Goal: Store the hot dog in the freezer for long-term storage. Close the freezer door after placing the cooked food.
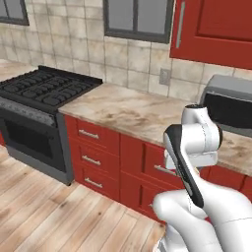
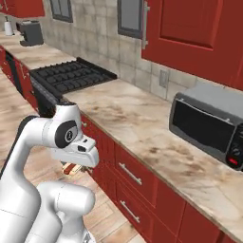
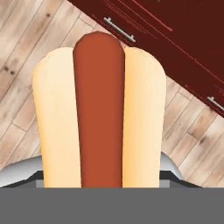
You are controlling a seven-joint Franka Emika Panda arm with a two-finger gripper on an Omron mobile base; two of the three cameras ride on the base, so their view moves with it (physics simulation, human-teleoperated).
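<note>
The hot dog [image 3: 98, 113], a tan bun with a reddish sausage down its middle, is seen close up in the hand view, lengthwise over the wooden floor. In the right base view the hot dog [image 2: 71, 169] peeks out under the white hand, where my gripper [image 2: 76, 167] is shut on it. The bun hides the fingertips. The hand hangs in front of the red base drawers, below counter height. The freezer and the freezer door are out of view.
A black stove [image 1: 44, 88] stands to the left of a marble counter [image 1: 128, 110]. A grey microwave [image 2: 209, 126] sits on the counter at the right. Red drawers [image 1: 98, 147] run below it, and wooden floor [image 1: 44, 216] lies open to the left.
</note>
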